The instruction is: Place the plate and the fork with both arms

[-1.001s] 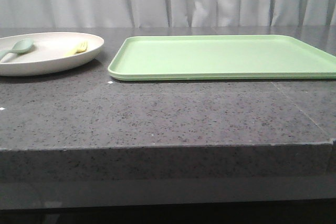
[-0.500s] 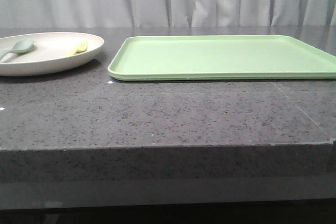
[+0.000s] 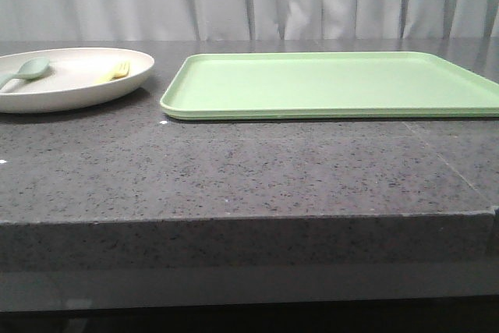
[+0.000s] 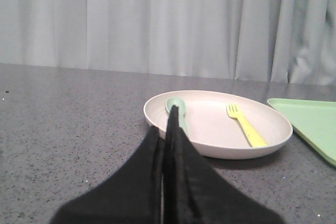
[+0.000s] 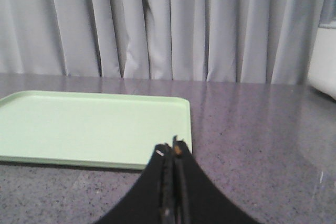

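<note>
Up front, the plate (image 3: 74, 79) sits on the table (image 3: 234, 169) at about ten o'clock, just beside the green tray (image 3: 335, 83). Inside it lie the fork (image 3: 115, 72) toward three o'clock and a green spoon (image 3: 27, 70) toward nine o'clock. From the left wrist, the left tool (image 4: 167, 129) is pressed closed on nothing, its tips short of the plate (image 4: 218, 148) holding fork (image 4: 245, 127) and spoon (image 4: 176, 107). From the right wrist, the right tool (image 5: 172, 156) is likewise closed and empty, near a tray (image 5: 89, 127) corner.
</note>
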You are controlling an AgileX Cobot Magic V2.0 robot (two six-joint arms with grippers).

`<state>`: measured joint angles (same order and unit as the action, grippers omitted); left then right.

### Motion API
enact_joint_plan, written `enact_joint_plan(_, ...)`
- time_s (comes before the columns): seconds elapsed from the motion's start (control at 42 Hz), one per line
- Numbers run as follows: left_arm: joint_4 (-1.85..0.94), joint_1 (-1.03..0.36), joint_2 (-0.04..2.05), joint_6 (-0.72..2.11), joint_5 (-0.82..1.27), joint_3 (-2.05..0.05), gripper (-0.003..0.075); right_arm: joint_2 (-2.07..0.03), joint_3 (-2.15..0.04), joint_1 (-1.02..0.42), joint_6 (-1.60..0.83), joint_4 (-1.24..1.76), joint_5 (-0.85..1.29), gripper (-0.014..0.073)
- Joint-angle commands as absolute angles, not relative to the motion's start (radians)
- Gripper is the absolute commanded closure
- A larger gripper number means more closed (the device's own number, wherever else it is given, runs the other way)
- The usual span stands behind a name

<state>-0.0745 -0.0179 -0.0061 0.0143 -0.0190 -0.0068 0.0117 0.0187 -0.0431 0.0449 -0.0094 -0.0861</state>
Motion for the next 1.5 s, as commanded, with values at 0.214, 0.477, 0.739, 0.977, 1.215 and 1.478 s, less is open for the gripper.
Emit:
enact_joint_plan(0.214, -0.08, -0.016, 0.001, 0.012, 0.05, -0.313, 0.0738, -0.026, -0.318, -0.04, 0.041, -0.02, 0.09, 0.0661)
enact_joint_plan(0.477, -0.08, -0.016, 0.201, 0.012, 0.265, -0.572, 0.0738, -0.277, -0.574, -0.04, 0.04, -0.02, 0.31, 0.0661)
enact_joint_plan(0.739, -0.08, -0.016, 0.424, 0.012, 0.411, -0.698, 0.0738, -0.493, -0.65, -0.04, 0.04, -0.02, 0.393, 0.0661)
enact_joint_plan(0.977, -0.08, -0.016, 0.531, 0.012, 0.411, -0.696, 0.0738, -0.595, -0.65, -0.04, 0.04, -0.02, 0.393, 0.0661)
enact_joint_plan(1.215, -0.08, -0.016, 0.587, 0.012, 0.413, -0.696, 0.0738, -0.617, -0.648, -0.04, 0.04, -0.02, 0.399, 0.0661)
enact_joint_plan(1.478, -0.08, -0.016, 0.603, 0.012, 0.415, -0.696, 0.0738, -0.617, -0.648, -0.04, 0.041, -0.02, 0.402, 0.0659)
